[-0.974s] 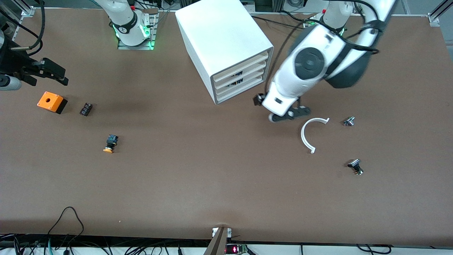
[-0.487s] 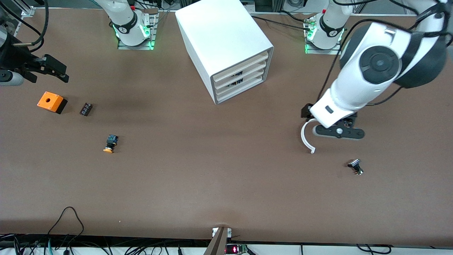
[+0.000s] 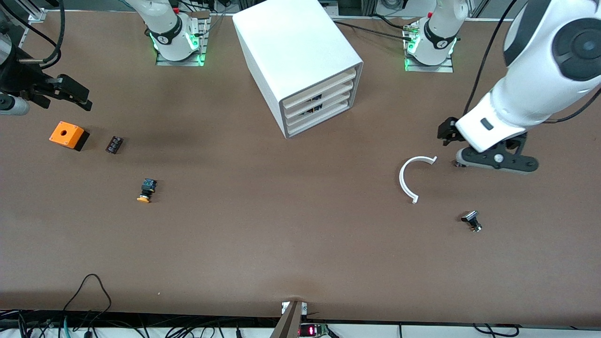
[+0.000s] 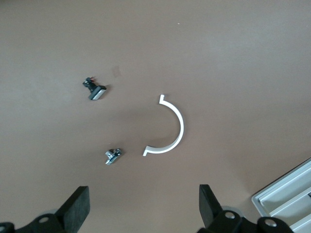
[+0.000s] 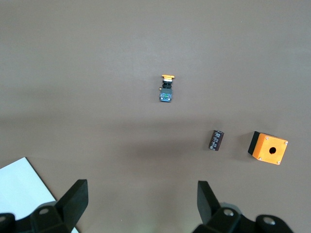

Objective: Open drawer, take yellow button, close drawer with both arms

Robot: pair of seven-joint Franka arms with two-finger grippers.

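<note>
My worry is mistaking the orange box (image 5: 268,148) or dark block (image 5: 217,140) for the button (image 3: 146,190), which lies on the open table, ahead of my right gripper's (image 5: 141,204) wide, empty jaws. The drawers of the cabinet (image 3: 300,61) look shut. My left gripper (image 4: 143,208), also spread wide and empty, hangs over a small metal part (image 4: 112,156) beside the white arc (image 4: 170,127).

Around the button (image 3: 146,190) you have bare tabletop (image 3: 281,234) on every side; the dark block (image 3: 114,144) and orange box (image 3: 68,135) lie toward the right arm's edge. The cabinet (image 3: 300,61) blocks the middle of the bases' edge. The white arc (image 3: 413,178) and two small parts (image 3: 472,220) (image 4: 112,155) clutter the left arm's end.
</note>
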